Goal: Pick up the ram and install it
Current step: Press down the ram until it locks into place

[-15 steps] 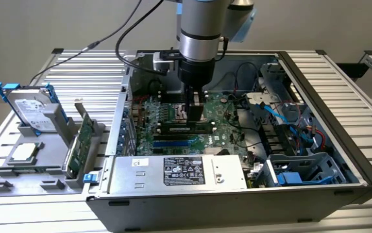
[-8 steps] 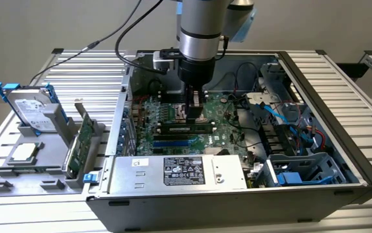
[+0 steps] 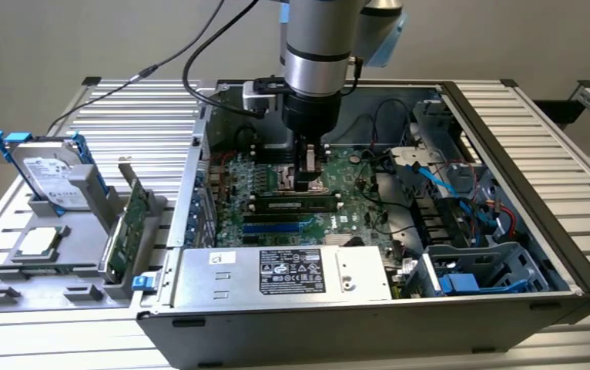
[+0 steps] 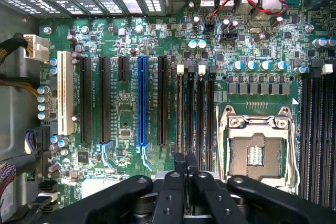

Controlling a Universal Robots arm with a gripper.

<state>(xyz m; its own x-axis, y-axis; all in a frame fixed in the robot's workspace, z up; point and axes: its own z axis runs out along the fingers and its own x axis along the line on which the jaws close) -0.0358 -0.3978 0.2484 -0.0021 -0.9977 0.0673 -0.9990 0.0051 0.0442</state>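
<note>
Ram (image 3: 295, 204) stands on edge in a slot of the main board (image 3: 231, 216) inside the open computer case (image 3: 501, 108). In the exterior view the claw (image 3: 310, 181) hangs straight down, right at the stick's top edge. From there I cannot tell whether it pinches the stick or only meets it. The power box (image 3: 285, 270) lies close on the near side and loose cables (image 3: 434, 181) crowd the exterior view's right. The case wall rises on the exterior view's left, so the free room is straight overhead. In the wrist view the claw (image 4: 185, 166) is clenched, its 2 fingers (image 4: 179, 163) drawn together above a group of 4 narrow slots (image 4: 195, 108). These run between the long card slots (image 4: 142, 100) and the bare chip socket (image 4: 257, 150). The step looks like seating the stick. It would go best with the stick kept square to its slot, pressed evenly and vertically until the white end latches (image 4: 180, 69) can catch. Sideways room is slight on both flanks.
</note>
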